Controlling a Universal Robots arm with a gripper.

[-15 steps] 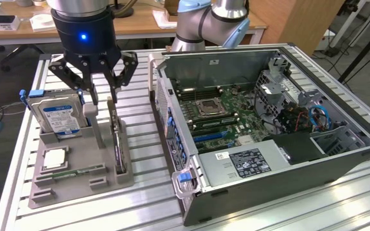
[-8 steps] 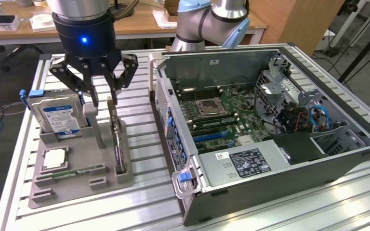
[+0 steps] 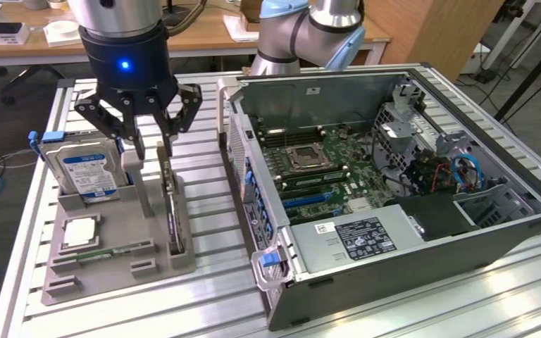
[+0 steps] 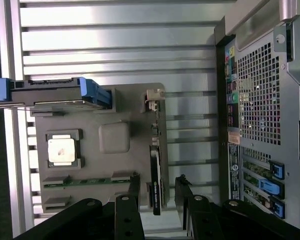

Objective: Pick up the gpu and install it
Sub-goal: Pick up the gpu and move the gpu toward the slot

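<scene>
Tool (image 3: 153, 149) spread, one finger to each side of the gpu (image 4: 155, 167), neither touching it. The card stands on edge in the grey fixture tray (image 3: 110, 264), directly below the tool, long axis running along the gap between the fingers. From the wrist view we get the clearance on both sides. The exterior view adds the open computer case (image 3: 421, 239) beside the tool.
</scene>
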